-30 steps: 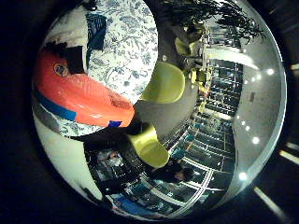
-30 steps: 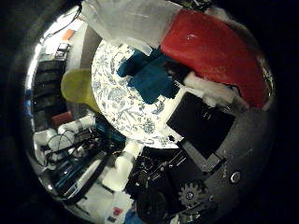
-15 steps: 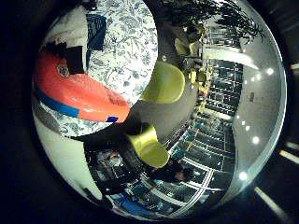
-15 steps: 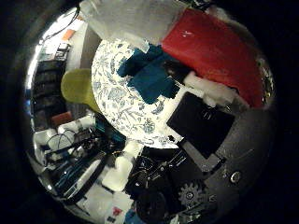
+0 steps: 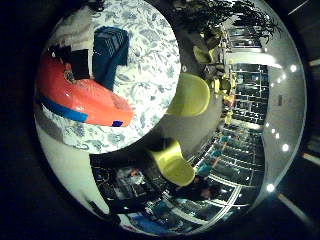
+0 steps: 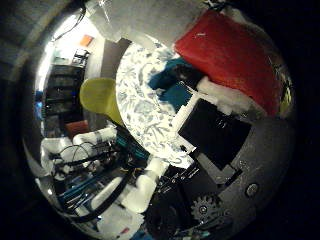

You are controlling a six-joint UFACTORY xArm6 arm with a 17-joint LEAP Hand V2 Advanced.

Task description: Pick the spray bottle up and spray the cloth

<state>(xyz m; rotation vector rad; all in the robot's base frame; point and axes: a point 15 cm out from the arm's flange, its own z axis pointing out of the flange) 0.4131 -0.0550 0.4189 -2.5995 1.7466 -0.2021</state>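
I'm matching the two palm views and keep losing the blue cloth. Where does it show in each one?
Little finger side view: the blue cloth lies on the patterned round table, just beside the red spray bottle.
Thumb side view: the same cloth shows on the table, partly hidden behind the hand and the red bottle.
Shared landmark: the yellow-green chair at the table's edge.
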